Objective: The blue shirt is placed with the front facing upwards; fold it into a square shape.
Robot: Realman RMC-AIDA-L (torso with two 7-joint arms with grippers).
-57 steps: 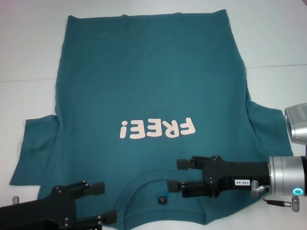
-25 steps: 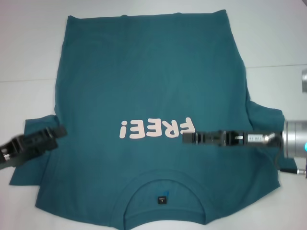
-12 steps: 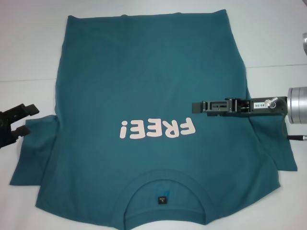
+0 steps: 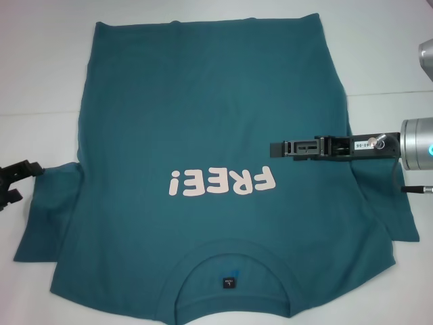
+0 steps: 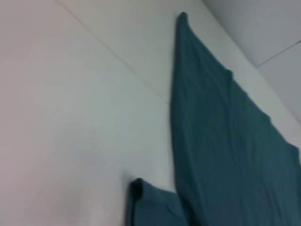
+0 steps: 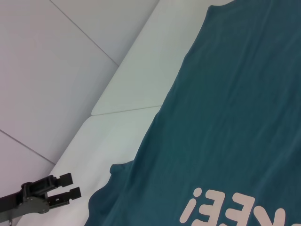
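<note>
Two grippers flank one garment. At the far left, the black left gripper sits over the white table, just beside the left sleeve's edge, its two fingers parted and holding nothing. The dark teal-blue short-sleeved cotton T-shirt lies flat and unfolded across the table, pale pink "FREE!" print up, collar nearest the robot. The black right gripper reaches over the shirt's right side, seen edge-on, so whether its jaws are apart I cannot tell. The fabric looks light, soft and limp; it should drape and wrinkle, so pinching sleeve edges or shoulder seams seems wisest.
</note>
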